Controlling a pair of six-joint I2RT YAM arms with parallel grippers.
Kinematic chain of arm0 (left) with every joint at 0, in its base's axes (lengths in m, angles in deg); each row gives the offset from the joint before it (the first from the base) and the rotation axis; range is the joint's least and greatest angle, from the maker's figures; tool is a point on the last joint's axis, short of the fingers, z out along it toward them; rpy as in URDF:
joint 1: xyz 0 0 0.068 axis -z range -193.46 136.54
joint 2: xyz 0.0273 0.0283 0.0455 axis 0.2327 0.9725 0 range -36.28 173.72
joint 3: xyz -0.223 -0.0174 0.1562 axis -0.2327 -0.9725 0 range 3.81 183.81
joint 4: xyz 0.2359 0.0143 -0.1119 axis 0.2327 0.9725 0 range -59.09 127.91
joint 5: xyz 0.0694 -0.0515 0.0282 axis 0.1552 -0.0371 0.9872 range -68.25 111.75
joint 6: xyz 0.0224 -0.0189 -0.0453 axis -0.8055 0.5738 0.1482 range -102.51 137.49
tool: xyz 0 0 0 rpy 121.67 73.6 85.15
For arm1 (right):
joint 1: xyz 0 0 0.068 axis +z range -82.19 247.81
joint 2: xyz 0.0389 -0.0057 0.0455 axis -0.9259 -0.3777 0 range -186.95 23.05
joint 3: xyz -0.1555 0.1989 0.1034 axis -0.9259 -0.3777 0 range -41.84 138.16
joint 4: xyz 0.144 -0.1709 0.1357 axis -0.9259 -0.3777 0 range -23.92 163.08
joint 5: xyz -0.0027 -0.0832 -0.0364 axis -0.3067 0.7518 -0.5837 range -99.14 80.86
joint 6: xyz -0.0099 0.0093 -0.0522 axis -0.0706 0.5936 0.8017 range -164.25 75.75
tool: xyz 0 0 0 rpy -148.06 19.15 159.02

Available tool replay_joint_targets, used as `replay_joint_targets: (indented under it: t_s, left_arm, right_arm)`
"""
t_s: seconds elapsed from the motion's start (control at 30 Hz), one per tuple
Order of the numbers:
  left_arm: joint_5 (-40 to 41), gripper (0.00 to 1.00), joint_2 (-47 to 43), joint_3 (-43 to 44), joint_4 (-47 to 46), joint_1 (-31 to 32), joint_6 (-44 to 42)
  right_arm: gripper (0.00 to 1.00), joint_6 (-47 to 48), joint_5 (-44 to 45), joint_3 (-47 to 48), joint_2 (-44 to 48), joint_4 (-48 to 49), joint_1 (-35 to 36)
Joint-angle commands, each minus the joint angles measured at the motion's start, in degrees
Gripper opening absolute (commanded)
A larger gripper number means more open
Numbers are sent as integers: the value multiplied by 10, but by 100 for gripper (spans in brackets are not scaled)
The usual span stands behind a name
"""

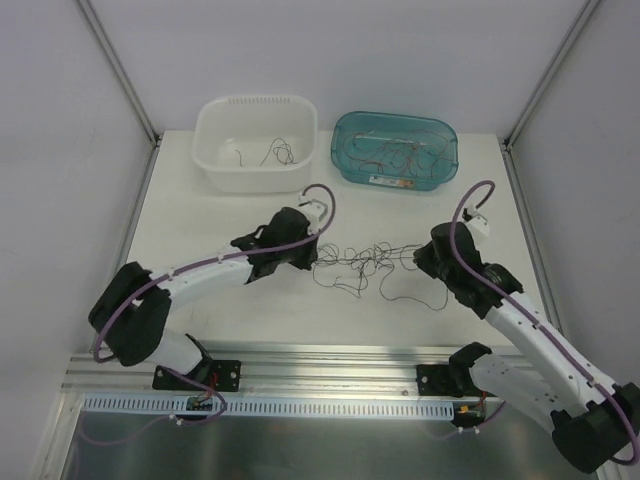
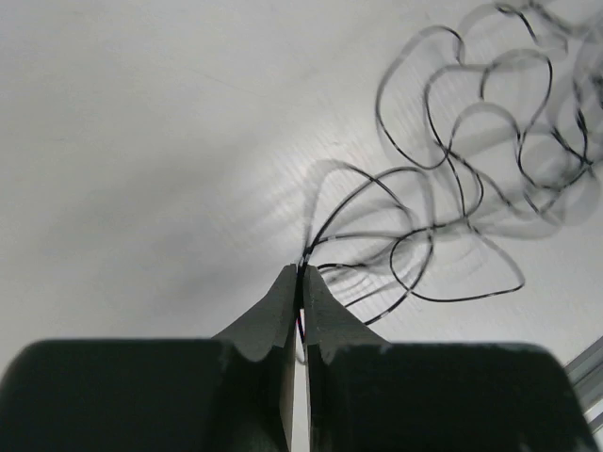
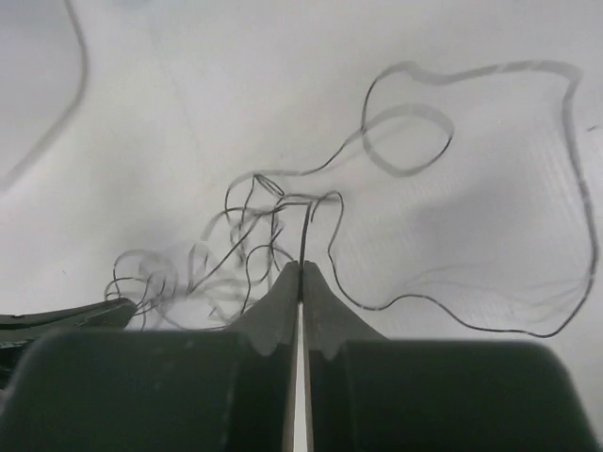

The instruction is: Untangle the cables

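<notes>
A loose tangle of hair-thin curly cables (image 1: 362, 262) is held up off the white table between the two arms. My left gripper (image 1: 318, 252) is at the tangle's left edge, shut on thin strands (image 2: 303, 273) that run out from its fingertips toward the loops (image 2: 490, 141) at the upper right. My right gripper (image 1: 418, 258) is at the tangle's right edge, shut on a single strand (image 3: 303, 240) that rises straight from its tips into the knot (image 3: 254, 221). A long loop (image 3: 565, 188) trails off to the right.
A white basin (image 1: 254, 143) holding a few wires stands at the back left. Beside it, a teal bin (image 1: 395, 148) holds several more wires. The metal rail (image 1: 320, 365) with the arm bases runs along the near edge.
</notes>
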Motion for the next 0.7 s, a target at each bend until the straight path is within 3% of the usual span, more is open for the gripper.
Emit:
replay_joint_targets:
  t_s: [0.0,0.17,0.33,0.53,0.67]
  left_arm:
    - [38,0,-92,-38,4,-76,56]
    - [28,0,-214,-72,66,-160,85]
    - [24,4,-320,-35,134,-220,66]
    - [-20,19,-408,5,157,-227,-1]
    - [61,25,-432,-18,178,-227,-15]
  right_arm:
    - [1,85,55,50,61,-66,-45]
    - [1,200,60,123,95,-116,-103]
    - [1,269,26,179,84,-133,-139]
    - [1,329,-120,277,33,-117,-159]
    - [1,363,-154,363,-13,-129,-159]
